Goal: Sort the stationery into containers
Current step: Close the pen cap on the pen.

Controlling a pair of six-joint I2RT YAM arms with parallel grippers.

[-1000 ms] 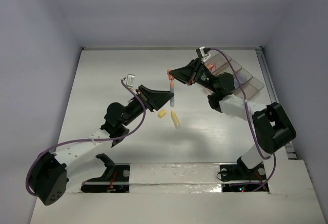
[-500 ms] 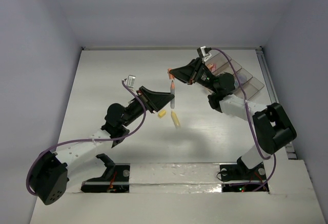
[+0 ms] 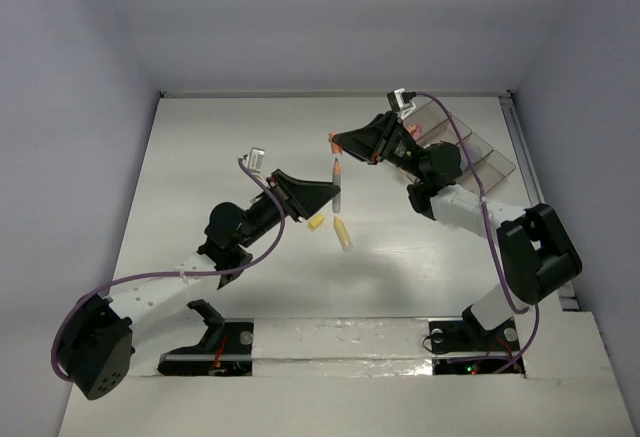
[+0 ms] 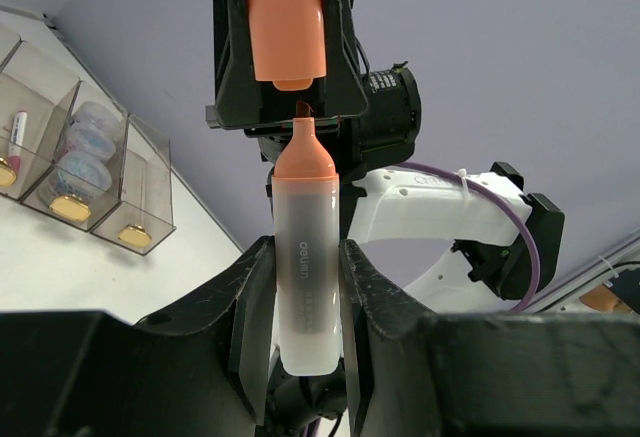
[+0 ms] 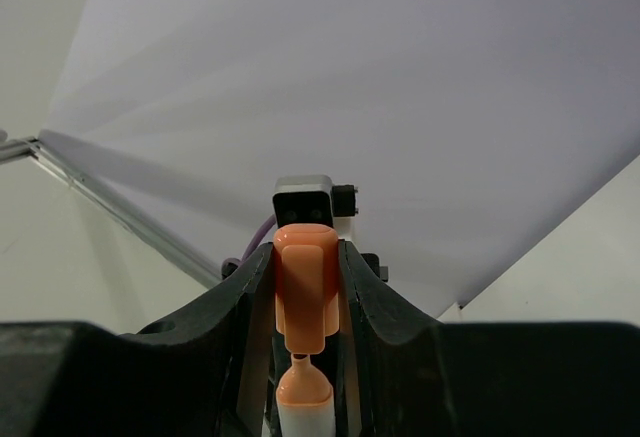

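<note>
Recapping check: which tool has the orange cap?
The right tool, clamped on the orange cap. The left tool instead grips the uncapped highlighter barrel, its orange tip aimed at the cap's mouth.

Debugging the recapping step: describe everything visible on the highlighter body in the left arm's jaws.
The highlighter body is a stubby barrel of frosted translucent white plastic with small dark print, a peach-orange tapered shoulder and a darker bare nib. The left jaws clamp it at mid-barrel, clear of the table, nib pointing out from them. It is uncapped: the matching orange cap, held in the right jaws, lines up just beyond the nib, not seated. Whether nib and cap touch cannot be told.
</note>
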